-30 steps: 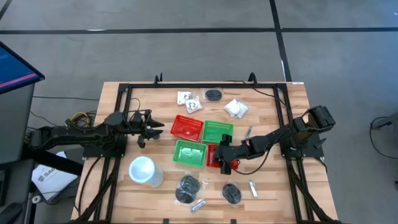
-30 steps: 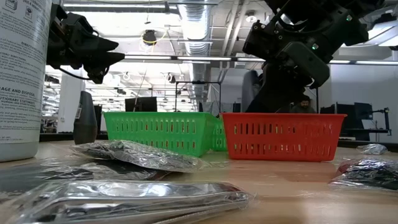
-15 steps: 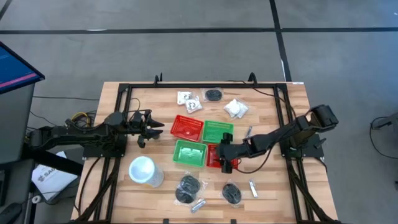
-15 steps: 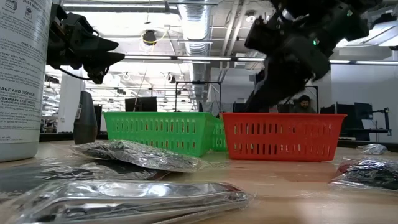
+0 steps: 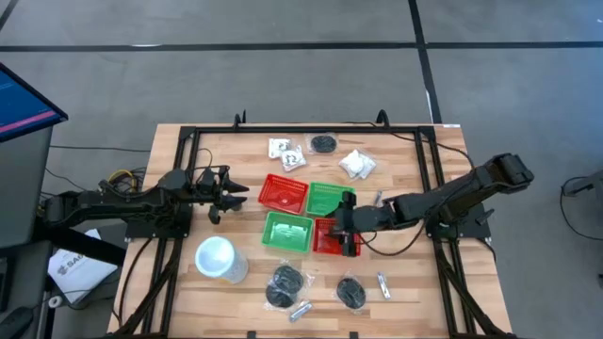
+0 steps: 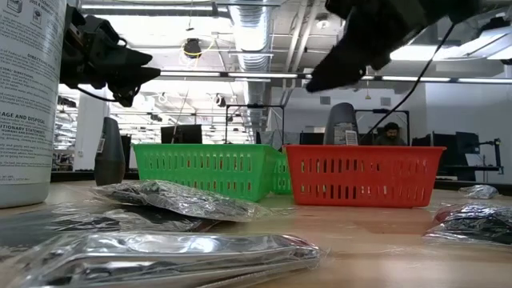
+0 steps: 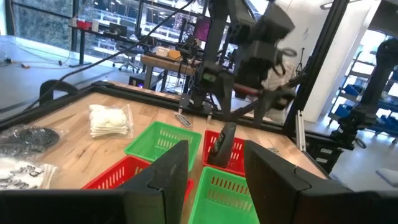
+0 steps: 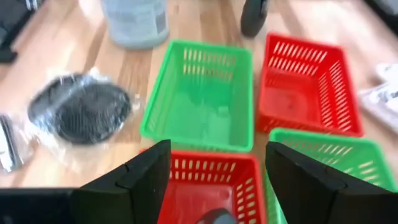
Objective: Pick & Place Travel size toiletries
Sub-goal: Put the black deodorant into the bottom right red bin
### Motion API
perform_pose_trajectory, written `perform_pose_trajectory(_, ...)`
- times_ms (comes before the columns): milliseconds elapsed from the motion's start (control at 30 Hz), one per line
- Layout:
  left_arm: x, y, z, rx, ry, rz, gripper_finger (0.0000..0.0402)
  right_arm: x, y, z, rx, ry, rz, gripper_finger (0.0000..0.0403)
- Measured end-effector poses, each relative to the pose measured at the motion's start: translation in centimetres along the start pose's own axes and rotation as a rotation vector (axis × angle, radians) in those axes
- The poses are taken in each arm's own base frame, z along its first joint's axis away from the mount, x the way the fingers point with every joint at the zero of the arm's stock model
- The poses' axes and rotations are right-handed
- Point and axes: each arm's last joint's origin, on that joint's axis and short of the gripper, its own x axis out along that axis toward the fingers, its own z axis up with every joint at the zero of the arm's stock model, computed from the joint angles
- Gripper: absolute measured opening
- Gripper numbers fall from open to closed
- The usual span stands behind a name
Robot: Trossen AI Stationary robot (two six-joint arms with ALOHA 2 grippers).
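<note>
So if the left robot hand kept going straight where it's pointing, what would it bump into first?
Probably the red basket in front of it. The left gripper hangs open above the table and points across at the cluster of baskets. It is high, so it might pass over the rim; depth is hard to judge.

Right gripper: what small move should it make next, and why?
Probably lift clear of the red basket. The right gripper hangs open over it, and a dark piece already stands inside, so it seems to have nothing left to release.

Workshop-lab — ceiling ducts [image 6: 240, 32], desks [image 7: 165, 62], monitors [image 6: 180, 134].
</note>
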Motion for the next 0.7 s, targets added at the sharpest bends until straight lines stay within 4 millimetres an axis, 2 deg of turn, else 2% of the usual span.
perform_pose_trajectory(100,0.0,0.0,0.0,0.013,0.003,0.001,0.0145,-0.9,-0.2,0.4,0.006,-0.018,0.003,0.0249)
perform_pose_trajectory(200,0.0,0.0,-0.1,0.106,0.015,0.003,0.0145,-1.5,-0.3,0.6,0.006,-0.020,0.004,0.0249)
perform_pose_trajectory(267,0.0,0.1,-0.1,0.159,0.012,0.020,0.0145,-1.6,-0.4,0.6,0.005,-0.016,0.003,0.0249)
perform_pose_trajectory(467,-0.1,0.8,0.0,0.167,0.004,0.138,0.0145,-1.3,-0.3,0.2,-0.005,0.014,0.001,0.0249)
perform_pose_trajectory(700,0.3,1.9,2.1,0.123,0.197,0.224,0.0145,-1.4,-0.3,0.2,-0.022,0.016,0.000,0.0249)
